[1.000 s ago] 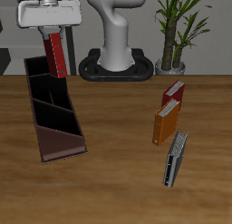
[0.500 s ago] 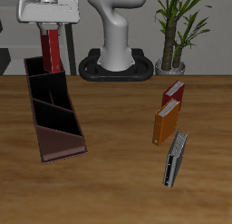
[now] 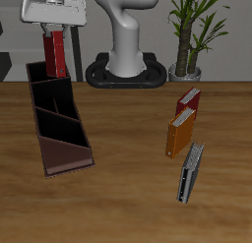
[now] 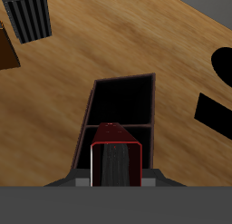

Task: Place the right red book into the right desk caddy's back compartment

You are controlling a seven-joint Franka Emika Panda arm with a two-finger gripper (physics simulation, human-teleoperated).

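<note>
**Red book held over the caddy's far end**

On the wooden table (image 3: 128, 178), your gripper (image 3: 55, 29) clamps the right red book (image 3: 56, 54) upright above the back compartment (image 3: 45, 88) of the right desk caddy (image 3: 71, 160). Farther along stand a darker red book (image 3: 188, 98), an orange book (image 3: 178, 134) and a grey book (image 3: 190, 173).

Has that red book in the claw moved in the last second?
Yes. The right red book swung from tilted to upright and shifted slightly toward the right desk caddy's back end.

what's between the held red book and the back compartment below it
Nothing: in the wrist view the right red book hangs in the gripper over the back compartment, with only open air between.
</note>
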